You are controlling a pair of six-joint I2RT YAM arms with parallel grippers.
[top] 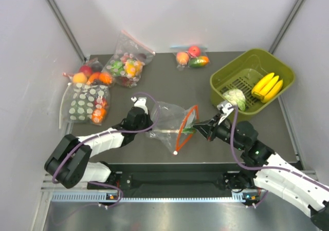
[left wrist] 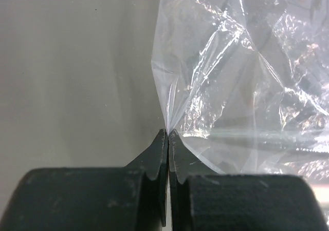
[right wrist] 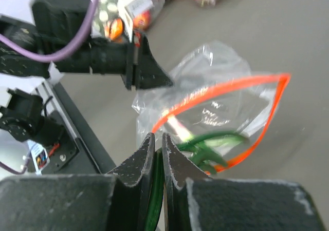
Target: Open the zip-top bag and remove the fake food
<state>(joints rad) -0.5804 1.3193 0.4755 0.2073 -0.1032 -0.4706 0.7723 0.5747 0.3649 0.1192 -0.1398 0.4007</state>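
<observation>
The clear zip-top bag (top: 167, 120) lies at the table's middle, its red-orange zip strip (top: 181, 132) spread open in a loop toward the right. My left gripper (top: 150, 122) is shut on the bag's closed end (left wrist: 241, 87), with plastic pinched at the fingertips (left wrist: 168, 132). My right gripper (top: 198, 128) is at the bag's mouth (right wrist: 221, 90), shut on a thin green leafy piece (right wrist: 216, 143) that reaches into the bag. The yellow bananas (top: 267, 85) and the pale lettuce head (top: 235, 97) lie in the green basket (top: 247, 59) at the right.
A white-dotted bag (top: 85, 105) and a bag of fruit (top: 90, 76) lie at the left. A bag of multicolour pieces (top: 127, 64) and a small bag with peach and apple (top: 192, 57) lie at the back. The table's front edge is just below the bag.
</observation>
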